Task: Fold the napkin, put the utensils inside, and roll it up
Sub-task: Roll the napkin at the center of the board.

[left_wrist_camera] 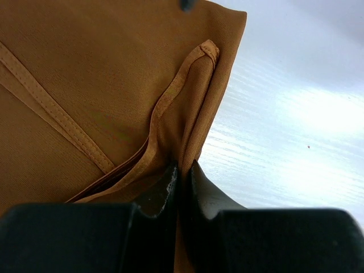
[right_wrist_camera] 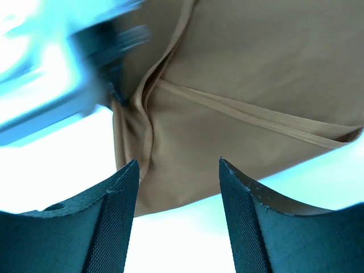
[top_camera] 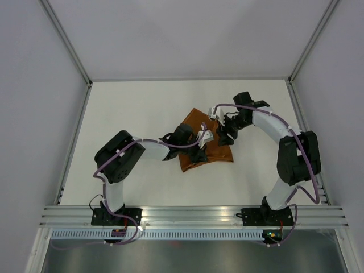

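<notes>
Folding step. The left gripper (left_wrist_camera: 183,173), jaws closed, is pinching a hemmed fold of the napkin (top_camera: 219,152), which is lying on the worktop (top_camera: 136,108). The right gripper (right_wrist_camera: 179,170) is hovering above it, jaws wide and empty. Next move, probably: drawing the fold across evenly.

From above, the left arm's wrist (top_camera: 185,136) covers the middle of the napkin (top_camera: 220,152). The left wrist view crops it at top and left. In the right wrist view, a pale-and-dark object (right_wrist_camera: 85,57) is blurred beyond naming.
</notes>
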Controlling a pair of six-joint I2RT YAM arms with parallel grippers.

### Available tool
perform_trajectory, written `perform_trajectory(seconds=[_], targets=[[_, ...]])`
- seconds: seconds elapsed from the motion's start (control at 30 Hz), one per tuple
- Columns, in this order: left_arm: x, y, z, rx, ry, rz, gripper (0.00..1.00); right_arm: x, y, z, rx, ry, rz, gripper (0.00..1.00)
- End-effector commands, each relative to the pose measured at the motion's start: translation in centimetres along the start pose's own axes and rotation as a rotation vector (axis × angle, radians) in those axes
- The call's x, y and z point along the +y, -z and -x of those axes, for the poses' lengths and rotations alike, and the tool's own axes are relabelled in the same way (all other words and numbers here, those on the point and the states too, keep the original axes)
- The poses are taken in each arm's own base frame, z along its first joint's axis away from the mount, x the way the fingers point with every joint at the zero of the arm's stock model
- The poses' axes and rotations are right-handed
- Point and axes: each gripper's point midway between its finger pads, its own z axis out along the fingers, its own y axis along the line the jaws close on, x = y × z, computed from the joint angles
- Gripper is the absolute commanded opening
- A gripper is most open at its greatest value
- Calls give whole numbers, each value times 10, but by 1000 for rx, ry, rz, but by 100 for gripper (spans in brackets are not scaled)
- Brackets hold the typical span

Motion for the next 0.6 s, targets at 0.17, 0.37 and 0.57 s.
perform_trajectory(seconds=[0.17,0.37,0.57], targets=[[-13,-1,-55,188,233,-127,2,19,7,14,-205,222,-164,64],[-11,0,-54,205,274,-165,2,34,-14,1,-166,304,-187,65],[-7,2,-49,201,299,-180,2,56,-47,-10,-101,393,-203,67]])
